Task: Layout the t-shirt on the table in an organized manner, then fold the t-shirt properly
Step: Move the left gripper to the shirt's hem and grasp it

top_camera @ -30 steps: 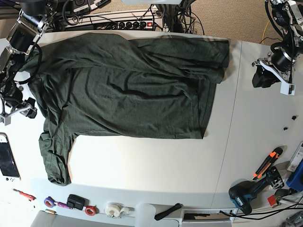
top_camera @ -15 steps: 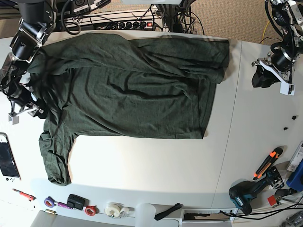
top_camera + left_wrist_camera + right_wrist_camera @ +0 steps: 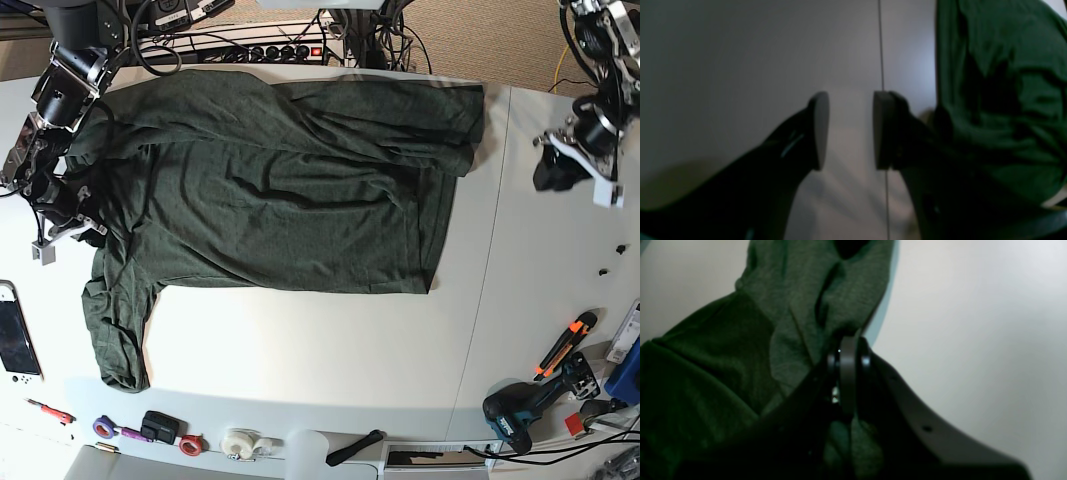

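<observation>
The dark green t-shirt (image 3: 280,190) lies spread and wrinkled on the white table (image 3: 300,340), with one sleeve hanging down at the front left (image 3: 115,330). My right gripper (image 3: 82,225) sits at the shirt's left edge. In the right wrist view the right gripper (image 3: 847,350) is shut, pinching a fold of t-shirt (image 3: 813,300) fabric. My left gripper (image 3: 556,172) hovers over bare table right of the shirt. In the left wrist view the left gripper (image 3: 850,130) stands open with nothing between its pads, and the t-shirt (image 3: 1000,83) lies off to its right.
A black handheld device (image 3: 15,335) lies at the left edge. Tape rolls (image 3: 240,442) and small tools line the front edge. An orange cutter (image 3: 565,343) and a drill (image 3: 520,410) sit at the front right. A power strip (image 3: 270,50) and cables run behind the table.
My right gripper has moved in from the left onto the shirt's edge and closed on the fabric. The left arm has stayed where it was, open.
</observation>
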Robot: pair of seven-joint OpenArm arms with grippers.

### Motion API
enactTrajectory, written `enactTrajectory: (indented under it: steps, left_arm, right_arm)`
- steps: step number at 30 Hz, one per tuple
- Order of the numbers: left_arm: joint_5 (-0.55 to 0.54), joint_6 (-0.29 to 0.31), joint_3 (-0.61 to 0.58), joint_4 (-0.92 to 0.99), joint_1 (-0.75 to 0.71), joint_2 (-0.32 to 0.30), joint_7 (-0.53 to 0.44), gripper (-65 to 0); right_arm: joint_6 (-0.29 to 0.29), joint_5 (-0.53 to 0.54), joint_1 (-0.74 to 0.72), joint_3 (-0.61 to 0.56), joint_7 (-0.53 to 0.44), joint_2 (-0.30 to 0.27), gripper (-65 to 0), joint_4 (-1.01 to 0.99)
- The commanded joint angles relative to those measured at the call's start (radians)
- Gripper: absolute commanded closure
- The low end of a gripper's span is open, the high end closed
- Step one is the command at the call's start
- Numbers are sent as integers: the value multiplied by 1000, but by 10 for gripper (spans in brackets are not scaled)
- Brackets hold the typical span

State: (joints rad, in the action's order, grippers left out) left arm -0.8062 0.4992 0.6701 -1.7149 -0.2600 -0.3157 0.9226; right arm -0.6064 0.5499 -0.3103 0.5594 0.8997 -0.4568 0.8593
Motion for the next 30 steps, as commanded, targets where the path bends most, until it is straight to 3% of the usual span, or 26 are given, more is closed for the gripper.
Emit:
enactTrajectory:
  steps: [1, 4, 7, 12, 17, 21, 23, 30]
  left_arm:
    - [-23, -10, 6, -3, 33, -18, -25, -232]
    - [-24, -11, 4, 56, 113, -29, -26, -232]
    - [-24, -47, -50, 157, 190, -58, -39, -232]
    - [-12, -62, -241, 391, 330, -80, -116, -235]
    - [30, -77, -433, 623, 508, -68, -160, -339]
    - [36, -109, -535, 774, 638, -38, -152, -342]
    - [35, -100, -557, 830, 685, -21, -128, -342]
    - [-32, 23, -563, 869, 719, 24, 43, -342]
  right_arm:
    - [5, -13, -14, 8, -1, -24, 0, 10]
    - [6, -21, -14, 12, 12, -23, 0, 10]
    - [51, -55, -14, 12, 11, -23, 0, 10]
    - [61, -61, -14, 12, 8, -22, 0, 10]
    - [61, -62, -13, 12, 8, -23, 0, 10]
    - [61, -61, -13, 12, 8, -22, 0, 10]
    - [61, -61, -14, 12, 7, -22, 0, 10]
    - [61, -61, -14, 12, 2, -22, 0, 10]
